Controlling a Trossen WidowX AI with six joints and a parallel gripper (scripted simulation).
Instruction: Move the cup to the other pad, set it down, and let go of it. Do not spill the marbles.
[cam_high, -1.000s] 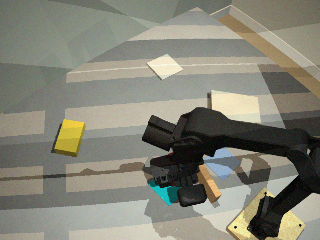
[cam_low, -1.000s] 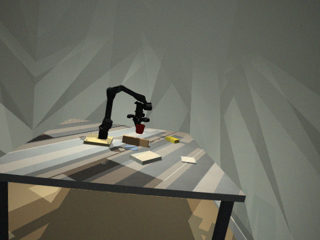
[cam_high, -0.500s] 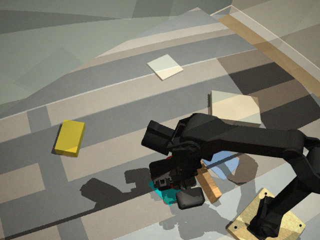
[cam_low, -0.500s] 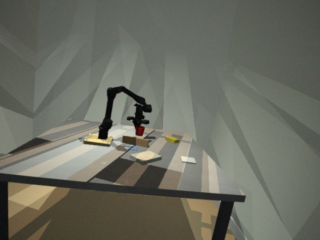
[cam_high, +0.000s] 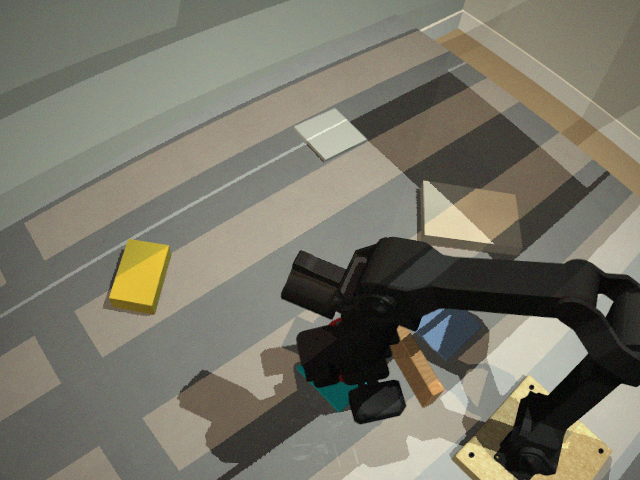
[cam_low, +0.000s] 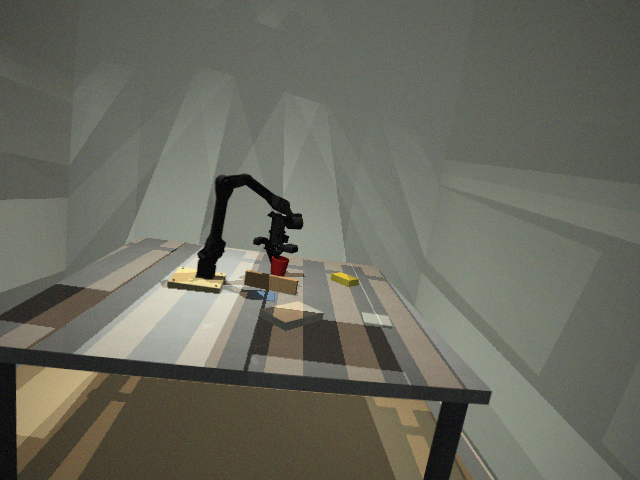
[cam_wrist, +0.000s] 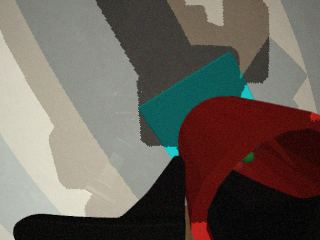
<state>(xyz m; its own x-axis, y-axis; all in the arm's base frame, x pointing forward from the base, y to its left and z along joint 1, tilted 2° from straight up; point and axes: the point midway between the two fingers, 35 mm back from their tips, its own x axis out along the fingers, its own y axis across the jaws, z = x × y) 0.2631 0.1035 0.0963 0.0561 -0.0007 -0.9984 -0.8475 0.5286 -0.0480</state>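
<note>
From the arm's base (cam_high: 584, 457) (cam_low: 178, 283), as the top view lies, the blue pad (cam_high: 460, 330) (cam_low: 268, 296) sits between ten and eleven o'clock; the wooden block (cam_high: 417, 369) (cam_low: 271, 282) at ten; farther, between nine and ten, the gripper (cam_high: 343, 356) (cam_low: 276, 257) (cam_wrist: 187, 163) pinches the red cup (cam_high: 336, 322) (cam_low: 279, 266) (cam_wrist: 215, 122) by its wall, near the teal pad (cam_high: 336, 396) (cam_wrist: 187, 97), contact unclear; the cup is plain, flaring to its rim, a green marble (cam_wrist: 248, 157) inside; no writing is readable; the cream slab (cam_high: 465, 217) (cam_low: 292, 314) lies past eleven, the pale tile (cam_high: 330, 135) (cam_low: 376, 319) at eleven, the yellow block (cam_high: 139, 273) (cam_low: 344, 279) farthest, toward ten.

One cup (cam_low: 279, 265) (cam_wrist: 220, 122), two pads (cam_high: 334, 396) (cam_low: 270, 296) (cam_wrist: 192, 97), one yellow block (cam_high: 139, 272) (cam_low: 343, 279), one wooden bar (cam_high: 416, 366) (cam_low: 270, 282).
</note>
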